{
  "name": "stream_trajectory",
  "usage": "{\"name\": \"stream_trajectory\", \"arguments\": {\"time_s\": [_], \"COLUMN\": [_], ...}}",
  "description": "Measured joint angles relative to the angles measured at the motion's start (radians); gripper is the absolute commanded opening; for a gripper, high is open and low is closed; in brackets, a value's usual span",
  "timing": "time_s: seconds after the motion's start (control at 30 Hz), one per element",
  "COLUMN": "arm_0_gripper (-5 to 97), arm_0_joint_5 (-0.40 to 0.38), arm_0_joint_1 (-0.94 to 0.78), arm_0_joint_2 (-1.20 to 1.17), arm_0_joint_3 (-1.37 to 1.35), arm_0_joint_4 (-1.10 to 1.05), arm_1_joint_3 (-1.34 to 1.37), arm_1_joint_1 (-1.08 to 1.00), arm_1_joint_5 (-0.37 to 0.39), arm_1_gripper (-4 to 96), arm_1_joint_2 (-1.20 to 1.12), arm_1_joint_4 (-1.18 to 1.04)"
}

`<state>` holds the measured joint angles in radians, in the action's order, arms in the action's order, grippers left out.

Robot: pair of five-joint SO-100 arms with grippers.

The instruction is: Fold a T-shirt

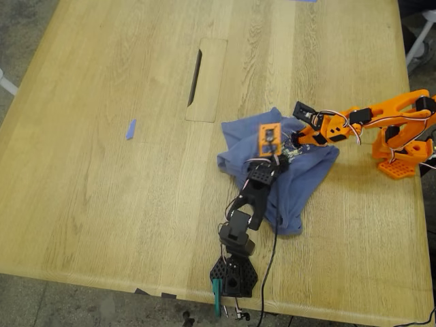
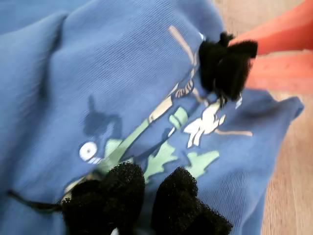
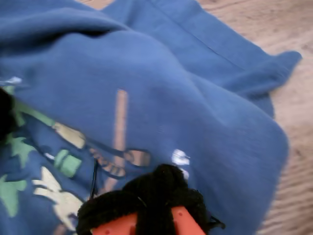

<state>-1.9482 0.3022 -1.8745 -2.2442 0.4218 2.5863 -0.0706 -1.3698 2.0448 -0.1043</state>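
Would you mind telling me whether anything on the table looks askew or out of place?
The T-shirt is bunched in a rumpled heap rather than spread flat, with its print creased between my first gripper and my second gripper. A small blue scrap lies apart on the table, toward the exterior view's left.

Pale oak-grain wooden table (image 1: pixel 122 204), broad and rectangular, filling most of the exterior view. Long rectangular cable hatch (image 1: pixel 206 80) with a dark slot set flush into its top, toward the far middle. Small blue tape scrap (image 1: pixel 131 129) stuck flat on the wood, well apart toward the exterior view's left. Crumpled slate-blue cotton T-shirt (image 1: pixel 300 187) heaped directly on the surface, just beside the hatch's near corner, printed chest up in both wrist views. Orange arm base (image 1: pixel 395 167) planted near the exterior view's right edge; black arm base (image 1: pixel 234 278) at the near edge.
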Motion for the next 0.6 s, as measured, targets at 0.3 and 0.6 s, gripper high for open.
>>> {"name": "stream_trajectory", "arguments": {"time_s": [0.3, 0.6], "arm_0_gripper": [10, 7], "arm_0_joint_5": [0.002, 0.005], "arm_0_joint_1": [-0.196, -0.644], "arm_0_joint_2": [-0.500, -1.108], "arm_0_joint_3": [-0.321, -0.453], "arm_0_joint_4": [0.179, 0.514], "arm_1_joint_3": [0.169, 0.302], "arm_1_joint_1": [-0.259, -0.729], "arm_1_joint_5": [-0.002, -0.021], "arm_1_gripper": [-0.1, -0.1], "arm_1_joint_2": [0.163, 0.588], "arm_1_joint_4": [-0.011, -0.239]}}
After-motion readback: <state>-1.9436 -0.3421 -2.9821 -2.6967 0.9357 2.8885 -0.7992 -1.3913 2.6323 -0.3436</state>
